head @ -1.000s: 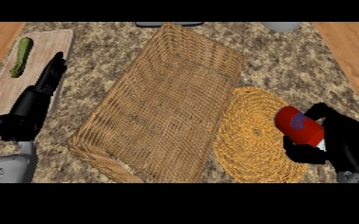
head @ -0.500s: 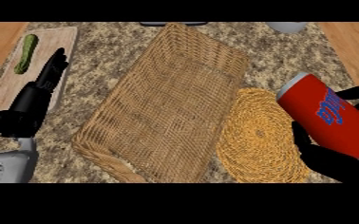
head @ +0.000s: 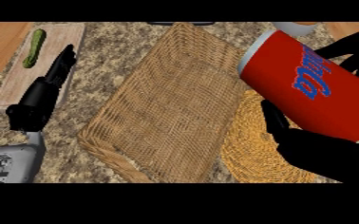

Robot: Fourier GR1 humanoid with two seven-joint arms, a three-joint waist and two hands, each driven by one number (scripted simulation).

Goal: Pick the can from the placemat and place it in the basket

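One second was all that was needed: the can, seen a second ago low over the placemat in the right hand, had been lifted well clear and brought up towards the view. It was now shown large and tilted, its silver top leaning towards the basket. The pick could be judged done; only the carry across and the release were left. The can was held above the placemat's upper part, just at the basket's right edge and not yet over its middle. Round it the right hand's fingers and thumb were curled, and nothing else was touched. At the view's left, the left hand was seen resting by the cutting board, fingers straight, nothing held.
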